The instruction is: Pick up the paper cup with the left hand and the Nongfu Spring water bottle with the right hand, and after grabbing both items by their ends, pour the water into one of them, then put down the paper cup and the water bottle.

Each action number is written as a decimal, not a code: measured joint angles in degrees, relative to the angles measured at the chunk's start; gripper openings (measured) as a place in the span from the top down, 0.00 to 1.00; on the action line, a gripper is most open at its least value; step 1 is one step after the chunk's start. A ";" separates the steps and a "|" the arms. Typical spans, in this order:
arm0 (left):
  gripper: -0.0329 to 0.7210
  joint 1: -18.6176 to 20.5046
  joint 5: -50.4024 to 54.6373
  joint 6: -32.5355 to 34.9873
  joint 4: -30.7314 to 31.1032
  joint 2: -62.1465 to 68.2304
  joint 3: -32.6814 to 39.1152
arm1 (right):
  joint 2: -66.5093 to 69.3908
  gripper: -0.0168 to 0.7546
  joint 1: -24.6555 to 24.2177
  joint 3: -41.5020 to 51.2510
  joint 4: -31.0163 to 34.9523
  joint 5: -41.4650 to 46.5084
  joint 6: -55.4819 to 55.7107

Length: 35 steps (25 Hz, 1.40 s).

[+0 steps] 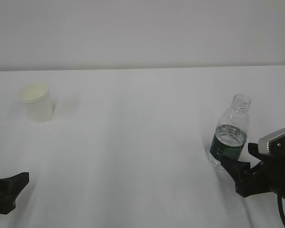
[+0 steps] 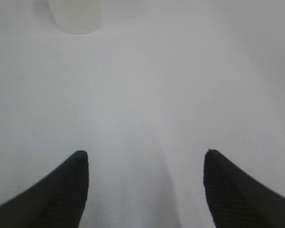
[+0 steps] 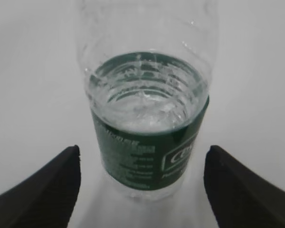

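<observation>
paper cup (image 1: 36,101): standing upright on the white table (image 1: 142,142), far left; mouth facing up, inside looking pale cream, contents not readable from this angle. In the left wrist view only its rounded base is showing at the top edge (image 2: 76,16), blurred.
Nongfu Spring water bottle (image 1: 230,133): standing upright on the table, right side, well apart from the cup; neck open, no cap showing.
water (image 3: 145,107): clear liquid sitting in the bottle, surface lying about level with the top edge of the green label; upper part of the bottle looking empty.
bottle material: clear thin plastic, ribbed rings showing through the water, dark green label band wrapping the middle with pale print too blurred to read.
cup material: white paper, rolled rim, tapering toward the base.
table surface: plain matte white, rounded corner showing at far right.
left hand (image 1: 4,190): sitting low at the bottom left corner, fingers (image 2: 61,190) spread apart, nothing between them; cup lying well ahead of it.
right hand (image 1: 237,173): sitting low just beside the bottle's base, near side; black fingers (image 3: 47,190) spread wide either side of the bottle's lower half, gaps showing both sides, not clamping it. Light-grey panel (image 1: 275,140) showing on top of the arm.
</observation>
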 joint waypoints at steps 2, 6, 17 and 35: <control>0.24 0.00 0.00 0.00 0.11 0.00 -0.27 | 0.47 0.19 0.00 -0.52 -0.13 -0.04 0.00; 0.24 0.00 0.00 0.00 0.45 0.00 -0.47 | 0.61 0.19 0.00 -1.48 -0.33 -0.04 0.00; 0.24 0.00 0.00 0.00 0.55 0.00 -0.47 | 4.20 0.19 0.00 -4.89 -1.88 -0.04 -0.02; 0.24 0.00 0.00 0.00 0.55 0.00 -0.47 | 6.83 0.19 0.00 -9.71 -2.99 -0.04 -0.02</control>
